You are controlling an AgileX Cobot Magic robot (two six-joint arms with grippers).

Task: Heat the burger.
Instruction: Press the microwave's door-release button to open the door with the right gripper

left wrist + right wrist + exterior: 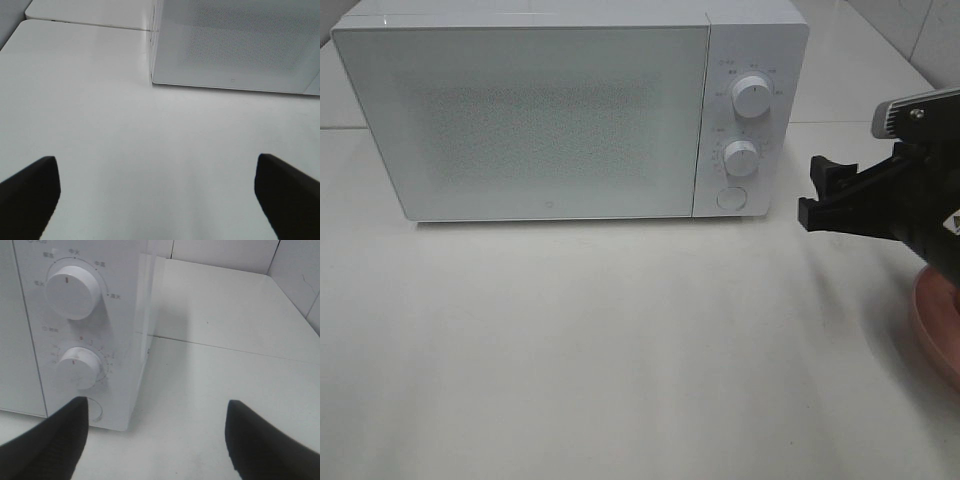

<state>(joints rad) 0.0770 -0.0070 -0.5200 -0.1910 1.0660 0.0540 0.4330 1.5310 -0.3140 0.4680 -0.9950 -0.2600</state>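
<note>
White microwave [520, 120] with door shut, broad table [620, 350] surface before it, right gripper [813, 190] parted, empty, near the dial-side corner, pink plate [938, 315] under its arm at the table's edge, left gripper [156, 165] spread wide, empty, burger out of sight

Left gripper [156, 165] wide open, right gripper [157, 410] open

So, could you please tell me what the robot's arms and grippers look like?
Both grippers are black. The left gripper shows only two blunt, matte fingers. The right gripper has blocky fingers with a finely textured surface, on a black arm carrying a silver-grey housing and a small white marking.
</note>
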